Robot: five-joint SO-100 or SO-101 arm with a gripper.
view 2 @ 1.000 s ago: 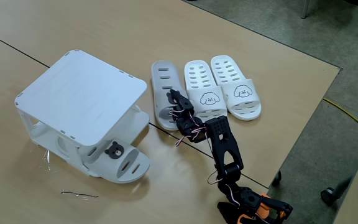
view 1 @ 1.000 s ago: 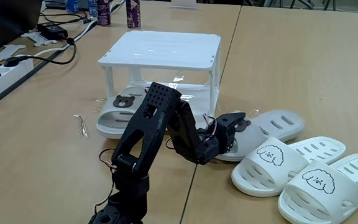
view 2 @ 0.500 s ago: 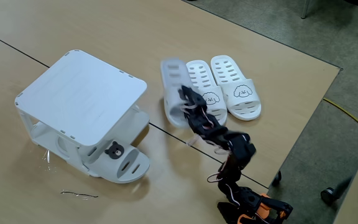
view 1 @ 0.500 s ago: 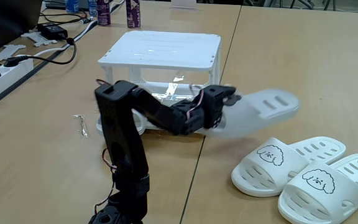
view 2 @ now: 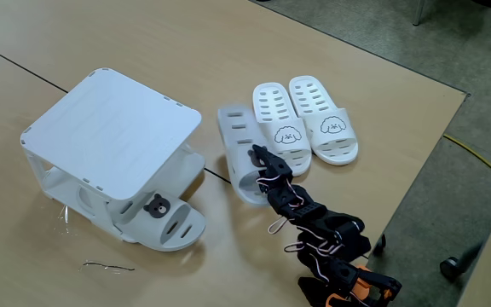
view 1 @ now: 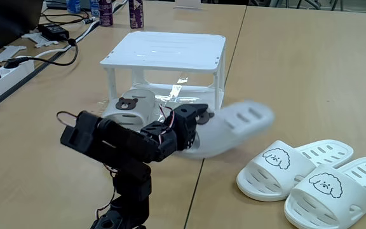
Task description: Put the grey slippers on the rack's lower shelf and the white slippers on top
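grey slipper (view 1: 234,126) — pinched by tool (view 2: 257,159), near rack (view 1: 164,51)

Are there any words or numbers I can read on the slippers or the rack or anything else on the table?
No readable words or numbers anywhere.
White slippers: only drawn puppy faces, no letters.
Grey slippers: only a brown bear face, no letters.
Rack: plain white, no label.
Bottles at the table's far edge: labels too small and blurred to read.
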